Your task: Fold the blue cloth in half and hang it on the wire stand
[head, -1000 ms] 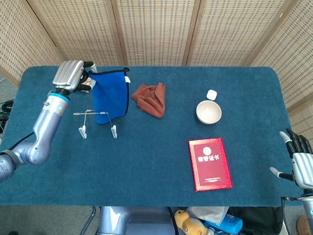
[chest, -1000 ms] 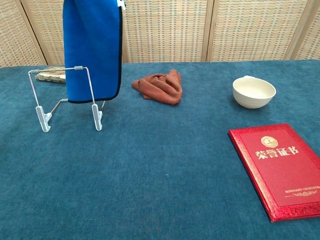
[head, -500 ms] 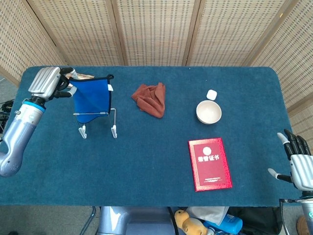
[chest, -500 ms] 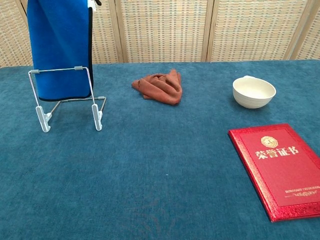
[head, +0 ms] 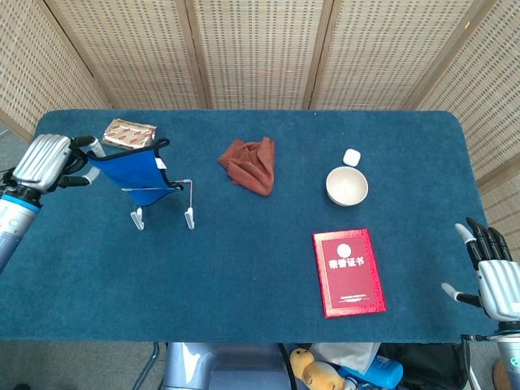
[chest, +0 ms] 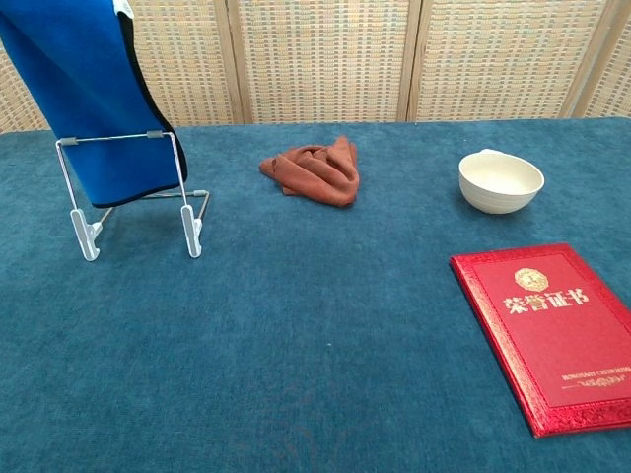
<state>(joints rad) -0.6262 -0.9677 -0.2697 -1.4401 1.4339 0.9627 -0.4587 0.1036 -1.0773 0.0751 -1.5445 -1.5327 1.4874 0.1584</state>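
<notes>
The left hand pinches the top edge of the blue cloth and holds it raised and slanted — its lower part hangs behind the top bar of the wire stand, so a lowering would likely drape it over. The fold looks done (two layers, I judge). The right hand waits at the desk edge, well apart, fingers spread, holding nothing — this step seems to need only one arm.

cloth behind stand; rag right | bowl behind booklet
</notes>
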